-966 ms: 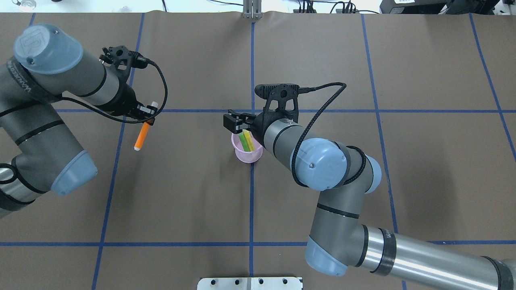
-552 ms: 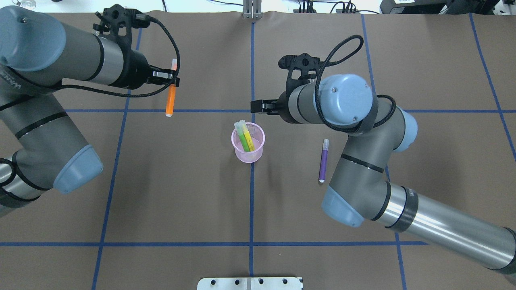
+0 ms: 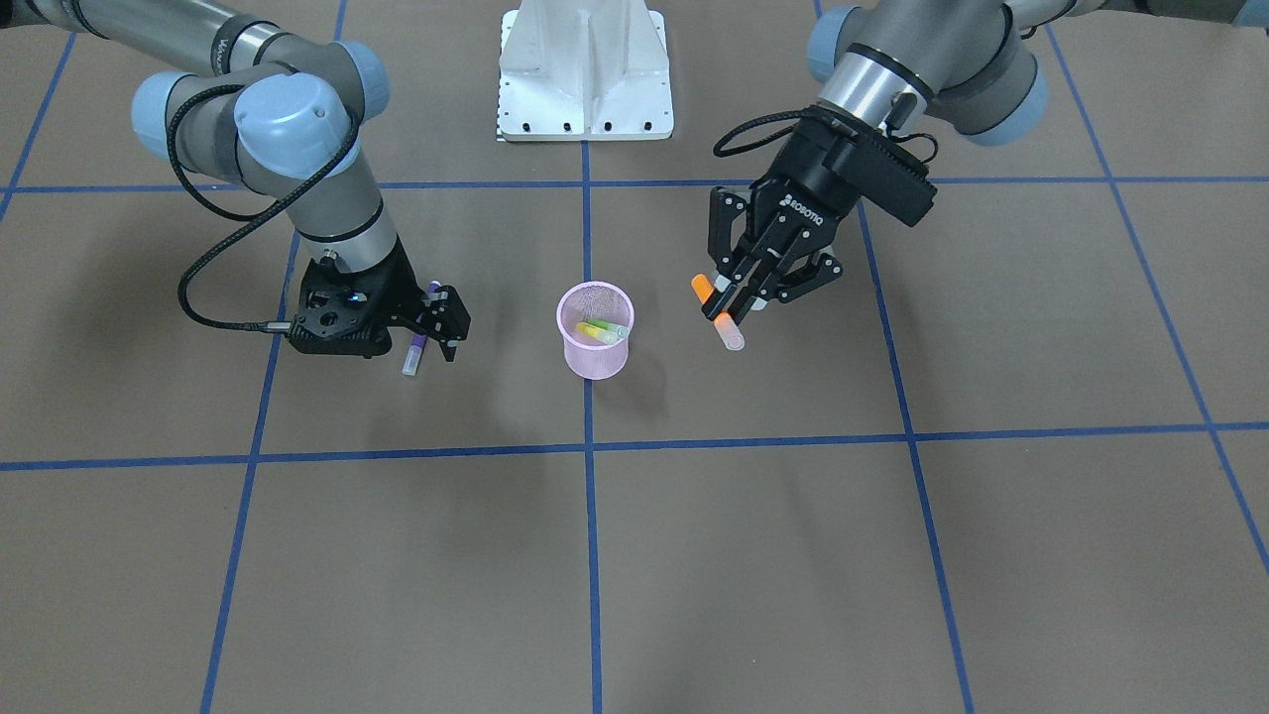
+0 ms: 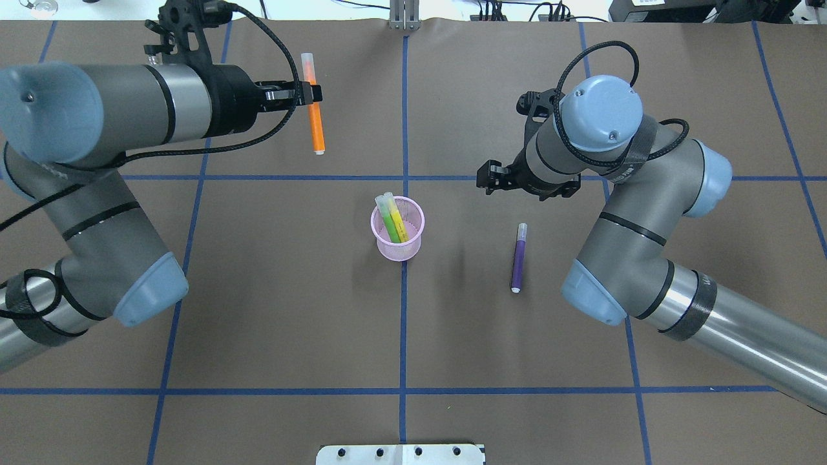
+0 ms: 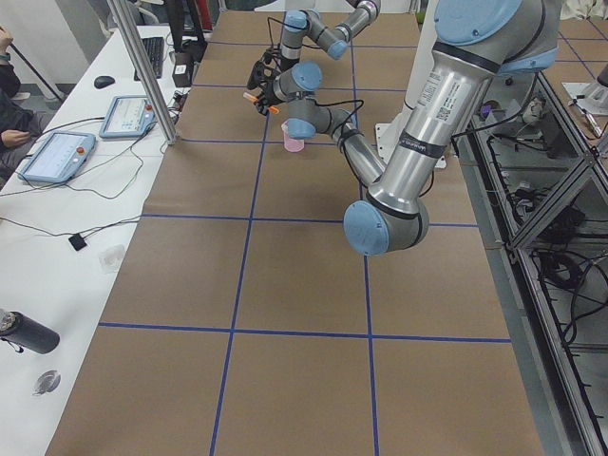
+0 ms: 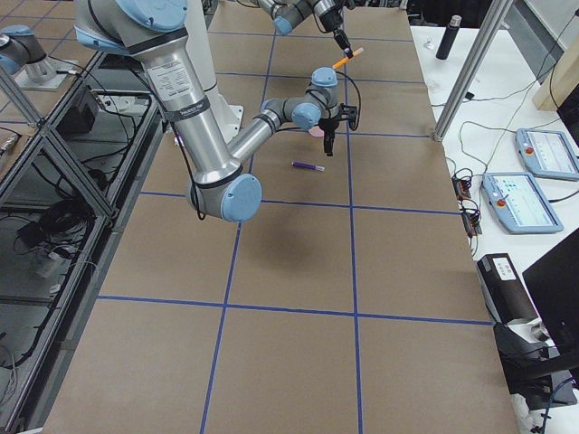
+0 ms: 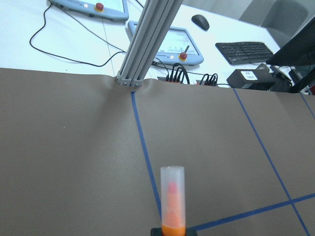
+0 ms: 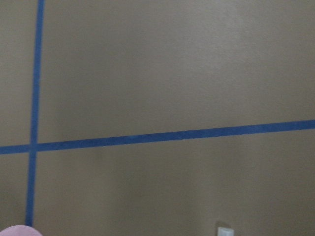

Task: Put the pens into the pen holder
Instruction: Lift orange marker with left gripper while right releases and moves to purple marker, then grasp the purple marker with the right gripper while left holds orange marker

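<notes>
The pink mesh pen holder [image 4: 413, 248] stands at the table's middle and holds the green pen [image 4: 389, 223] and a yellow one [image 4: 401, 227]. My left gripper [image 4: 311, 94] is shut on the orange pen [image 4: 316, 126] and holds it in the air, beyond and left of the holder. The front view shows this pen [image 3: 716, 311] tilted, cap down, beside the holder [image 3: 595, 362]. The purple pen [image 4: 518, 258] lies on the table right of the holder. My right gripper [image 4: 484, 181] is open and empty, above the table just beyond the purple pen [image 3: 414, 352].
Blue tape lines [image 4: 404, 323] cross the brown table cover. A white mounting plate [image 4: 400, 454] sits at the near edge. A metal post [image 7: 147, 44] stands at the far edge, with tablets and cables behind it.
My right gripper has left the holder, with the green pen inside, and swung right, uncovering the purple pen. My left gripper has lifted the orange pen and carried it farther and rightward.
</notes>
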You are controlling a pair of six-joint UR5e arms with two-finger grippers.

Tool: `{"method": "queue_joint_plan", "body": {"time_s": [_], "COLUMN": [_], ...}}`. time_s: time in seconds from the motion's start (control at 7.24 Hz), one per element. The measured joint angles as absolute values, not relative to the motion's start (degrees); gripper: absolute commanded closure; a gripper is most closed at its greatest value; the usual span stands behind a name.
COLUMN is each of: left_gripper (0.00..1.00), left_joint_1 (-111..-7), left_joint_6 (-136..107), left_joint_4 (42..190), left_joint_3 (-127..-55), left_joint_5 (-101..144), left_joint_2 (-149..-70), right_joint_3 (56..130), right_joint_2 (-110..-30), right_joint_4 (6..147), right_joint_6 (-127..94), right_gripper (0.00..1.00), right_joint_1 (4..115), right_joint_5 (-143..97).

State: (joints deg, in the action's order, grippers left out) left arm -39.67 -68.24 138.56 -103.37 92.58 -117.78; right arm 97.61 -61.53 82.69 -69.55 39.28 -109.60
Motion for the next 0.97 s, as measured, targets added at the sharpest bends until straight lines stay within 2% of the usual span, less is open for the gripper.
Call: {"method": "queue_joint_plan", "body": {"time_s": [0.28,0.69,0.97], "left_gripper": [1.00,1.00,1.00], "left_joint_1": [-35.7,-34.3,-33.9], "left_joint_6": [-70.4,-71.0,-71.1], "left_joint_4": [145.6,147.7,147.9], "left_joint_3": [-102.0,-101.7,-101.6], "left_joint_5": [87.3,86.1,86.1], "left_joint_2": [-117.9,-117.9,-117.8], "right_joint_3": [95.5,92.6,92.3], "right_joint_2": [-62.7,-62.4,-62.3], "right_joint_4": [82.9,82.6,82.7], "right_joint_6": [-72.0,-73.2,-73.5], "right_gripper": [0.01,0.05,0.17], "right_joint_1": [39.2,38.5,37.4], "right_joint_5": [-112.6,-114.5,-115.9]}}
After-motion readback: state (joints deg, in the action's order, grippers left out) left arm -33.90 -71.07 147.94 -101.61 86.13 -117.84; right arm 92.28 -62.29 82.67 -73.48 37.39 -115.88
